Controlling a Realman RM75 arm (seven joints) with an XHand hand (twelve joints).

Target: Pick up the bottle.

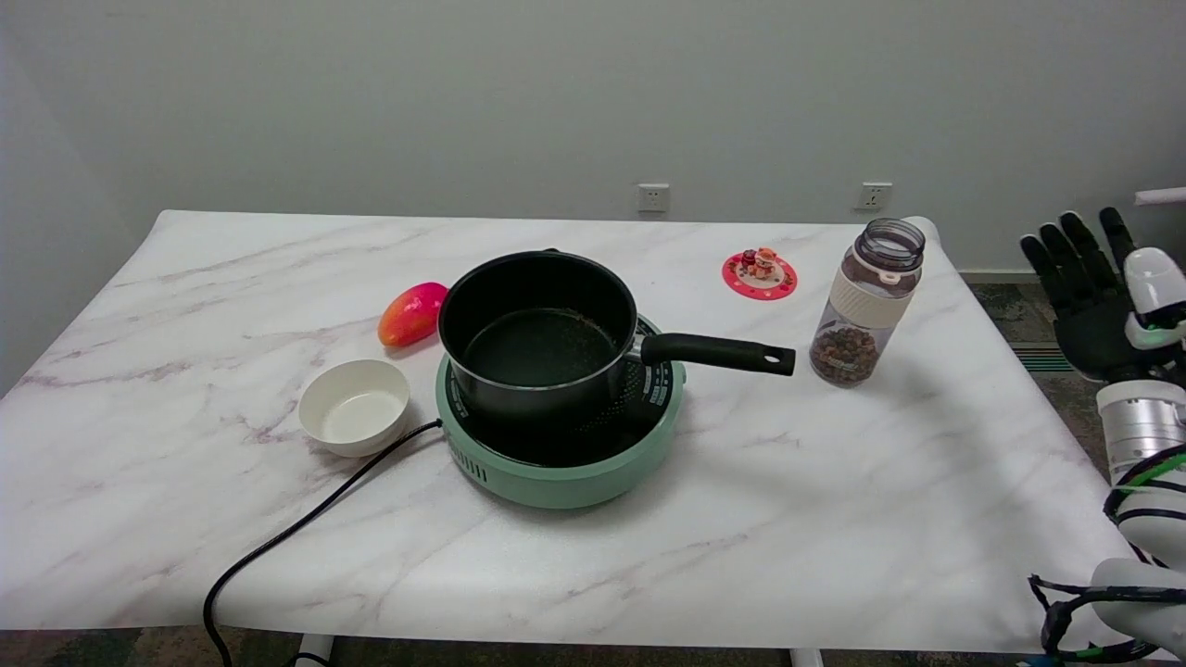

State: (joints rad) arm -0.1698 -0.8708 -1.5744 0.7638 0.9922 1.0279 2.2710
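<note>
A clear bottle (867, 302) with a white band, an open top and dark brown pieces at its bottom stands upright on the right side of the marble table (834, 519). My right hand (1098, 295) is raised beyond the table's right edge, well to the right of the bottle. Its fingers are spread and point upward, and it holds nothing.
A black saucepan (537, 338) sits on a green hotplate (561, 463), its handle (718, 353) reaching toward the bottle. A white bowl (354, 406), a mango (410, 313), a red coaster with small figures (760, 273) and a black cable (296, 533) also lie on the table.
</note>
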